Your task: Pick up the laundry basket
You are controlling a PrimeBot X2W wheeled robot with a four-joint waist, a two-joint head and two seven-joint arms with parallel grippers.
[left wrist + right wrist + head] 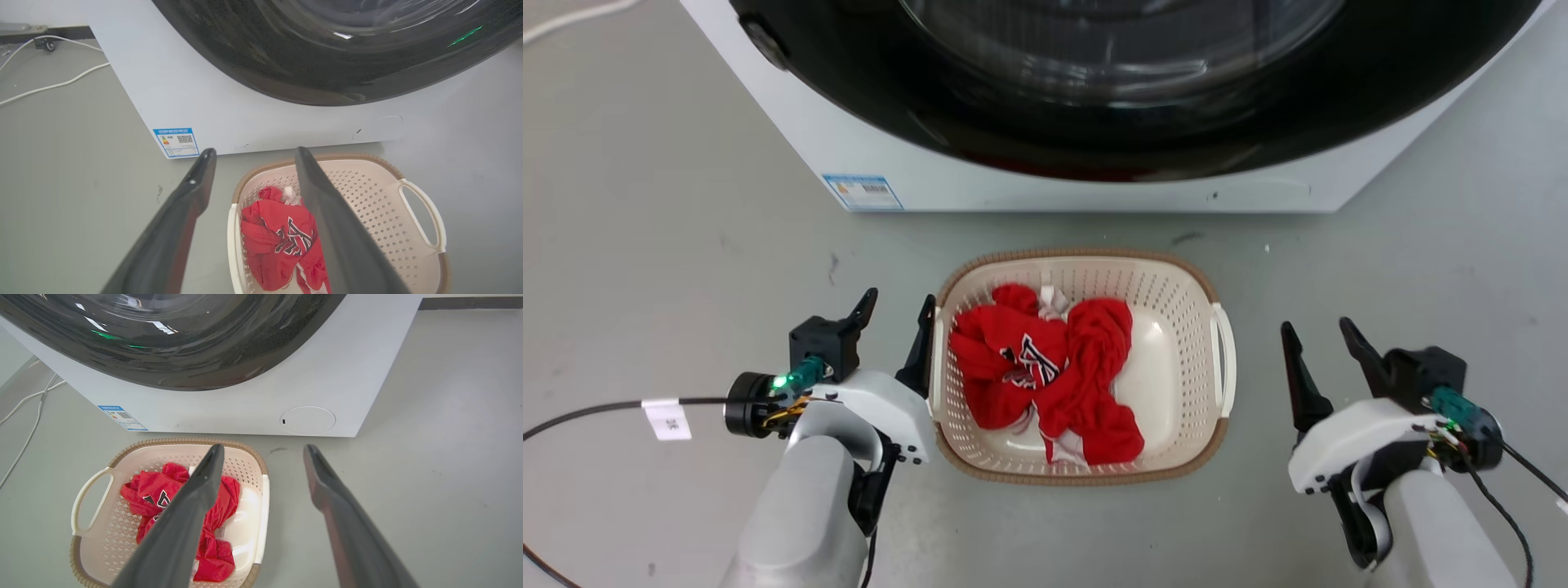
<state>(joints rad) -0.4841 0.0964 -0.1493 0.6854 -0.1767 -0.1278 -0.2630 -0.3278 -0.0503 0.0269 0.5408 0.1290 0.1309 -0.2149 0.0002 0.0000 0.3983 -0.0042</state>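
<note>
Laundry basket (1086, 254) on floor (645, 245) before washing machine (1045, 184), lying between the two hands. Left hand (900, 298) open, inner finger just beside left handle (936, 359) — the nearer. Right hand (1316, 325) open, apart from right handle (1227, 359) — judged to need an inward move

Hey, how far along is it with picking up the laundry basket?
Done: both hands flank the laundry basket. In hand: the open left hand sits close beside the left handle; the open right hand stands apart from the right handle. Left: gripping and lifting; the basket rests on the floor.
</note>
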